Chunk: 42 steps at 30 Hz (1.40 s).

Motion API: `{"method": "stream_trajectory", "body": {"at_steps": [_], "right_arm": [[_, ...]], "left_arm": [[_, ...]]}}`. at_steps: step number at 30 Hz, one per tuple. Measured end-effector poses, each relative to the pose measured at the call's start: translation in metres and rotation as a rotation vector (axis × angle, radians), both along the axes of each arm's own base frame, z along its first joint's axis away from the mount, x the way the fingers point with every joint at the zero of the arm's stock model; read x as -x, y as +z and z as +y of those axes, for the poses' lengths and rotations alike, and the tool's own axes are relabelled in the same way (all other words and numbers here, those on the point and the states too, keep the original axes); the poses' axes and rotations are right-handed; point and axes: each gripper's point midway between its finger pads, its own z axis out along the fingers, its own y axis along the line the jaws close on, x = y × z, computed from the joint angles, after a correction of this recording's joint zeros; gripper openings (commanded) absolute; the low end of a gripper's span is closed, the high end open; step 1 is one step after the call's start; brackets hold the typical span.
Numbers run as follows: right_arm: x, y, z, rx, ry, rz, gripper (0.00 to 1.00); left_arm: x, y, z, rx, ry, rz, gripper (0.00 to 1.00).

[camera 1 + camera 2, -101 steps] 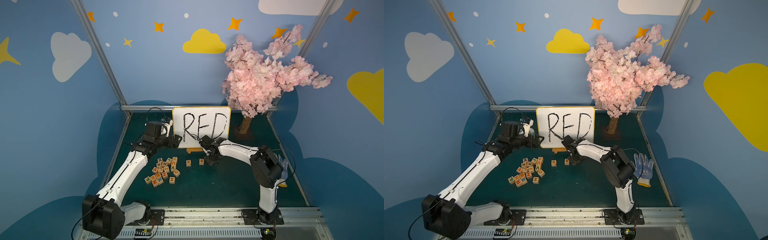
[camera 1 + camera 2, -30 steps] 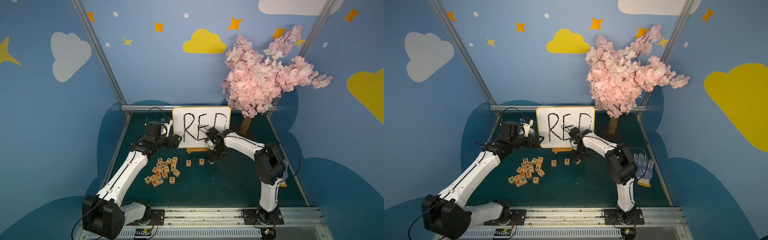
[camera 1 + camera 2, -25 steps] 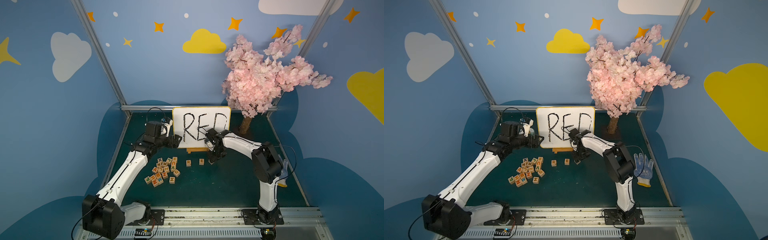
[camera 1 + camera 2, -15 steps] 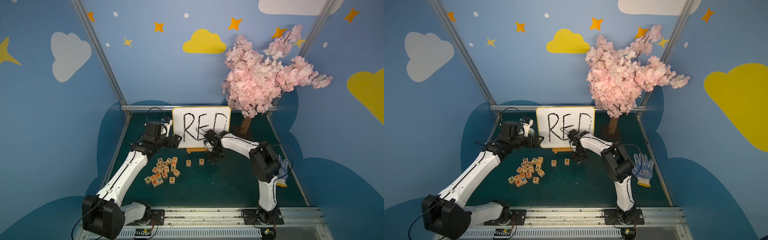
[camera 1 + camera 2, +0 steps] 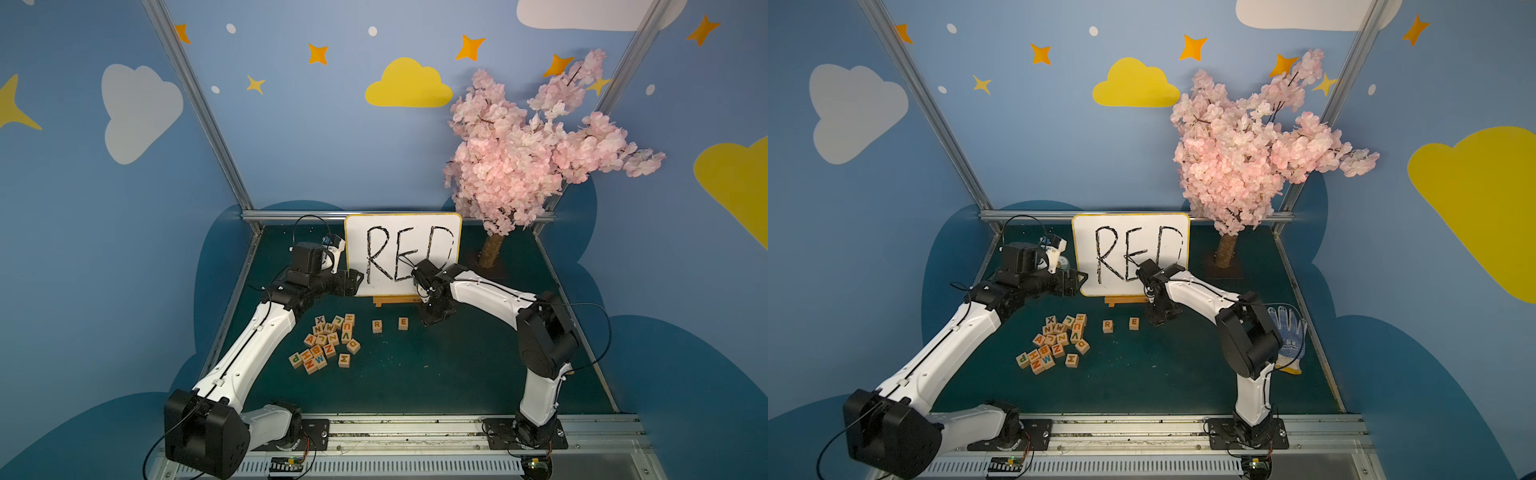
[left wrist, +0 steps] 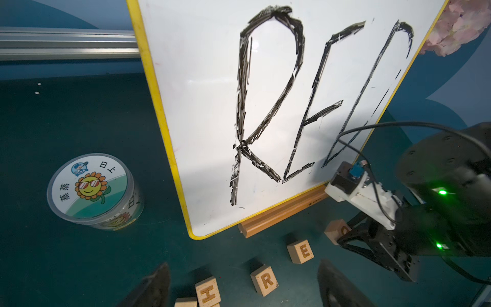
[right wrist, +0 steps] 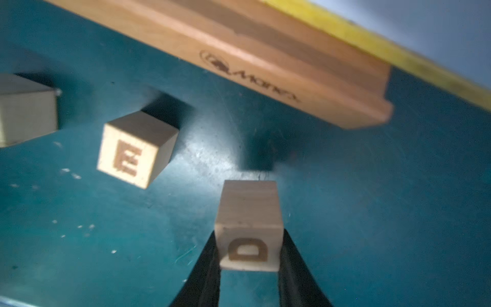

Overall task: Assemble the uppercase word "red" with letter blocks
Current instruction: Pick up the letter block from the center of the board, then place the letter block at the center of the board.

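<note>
The small pale cube with the brown letter D [image 7: 249, 210] is of bare wood, matt and unpainted. The dark green table cover [image 5: 415, 382] looks matt and a little scratched. The white board in a yellow frame [image 6: 207, 106] is smooth and glossy; its brown stand [image 7: 305, 79] is smooth wood. The round jar [image 6: 93, 186] is of clear plastic with a shiny paper label.

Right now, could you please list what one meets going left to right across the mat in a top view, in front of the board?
Across the mat: block pile → R block → E block → right pincer, shut on the D block → glove.
</note>
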Motion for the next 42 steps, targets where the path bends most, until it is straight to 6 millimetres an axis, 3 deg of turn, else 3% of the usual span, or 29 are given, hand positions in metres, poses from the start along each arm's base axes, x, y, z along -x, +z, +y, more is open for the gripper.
{"method": "stream_trajectory", "body": {"at_steps": [5, 18, 23, 28, 32, 37, 42], "right_arm": [[0.002, 0.009, -0.002, -0.048, -0.149, -0.03, 0.23], [0.011, -0.035, -0.009, 0.047, -0.374, 0.069, 0.34], [0.01, -0.036, -0.006, 0.044, -0.398, 0.076, 0.36], [0.009, -0.035, -0.005, 0.036, -0.412, 0.078, 0.51], [0.01, -0.034, -0.003, 0.026, -0.396, 0.092, 0.52], [0.01, -0.025, 0.002, 0.013, -0.249, 0.09, 0.5], [0.012, 0.004, -0.007, 0.03, -0.03, 0.028, 0.49]], "left_arm": [[0.0, 0.0, 0.0, 0.0, 0.0, 0.0, 0.86], [0.0, 0.0, 0.0, 0.0, 0.0, 0.0, 0.86], [0.0, 0.0, 0.0, 0.0, 0.0, 0.0, 0.86], [0.0, 0.0, 0.0, 0.0, 0.0, 0.0, 0.86], [0.0, 0.0, 0.0, 0.0, 0.0, 0.0, 0.86], [0.0, 0.0, 0.0, 0.0, 0.0, 0.0, 0.86], [0.0, 0.0, 0.0, 0.0, 0.0, -0.001, 0.86]]}}
